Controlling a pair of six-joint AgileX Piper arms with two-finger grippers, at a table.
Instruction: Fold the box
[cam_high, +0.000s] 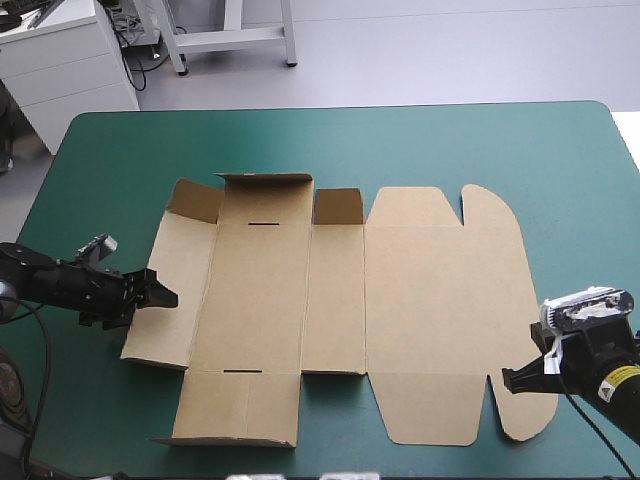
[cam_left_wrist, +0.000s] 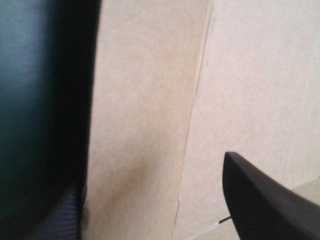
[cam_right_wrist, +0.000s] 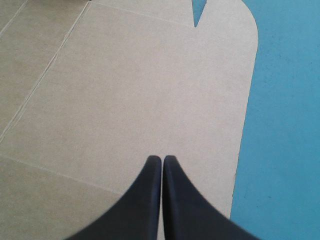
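Observation:
The brown box (cam_high: 420, 300) lies as a cut sheet on the teal-green cover, its right half flat. At its left part the small far flaps (cam_high: 265, 182) stand up and the left panel (cam_high: 170, 290) tilts a little. My left gripper (cam_high: 160, 293) is at that panel's outer edge, open. In the left wrist view the left gripper (cam_left_wrist: 160, 210) has board (cam_left_wrist: 150, 100) between its spread fingers. My right gripper (cam_high: 515, 380) is shut over the front right rounded flap. In the right wrist view the right gripper (cam_right_wrist: 162, 161) points across flat board (cam_right_wrist: 125, 90).
Teal-green cover (cam_high: 450, 140) shows all round the box, widest at the left and right sides. A wide strip (cam_right_wrist: 285, 125) lies beside the rounded flap at the table's right edge. A dark band of cover (cam_left_wrist: 30, 75) borders the left panel.

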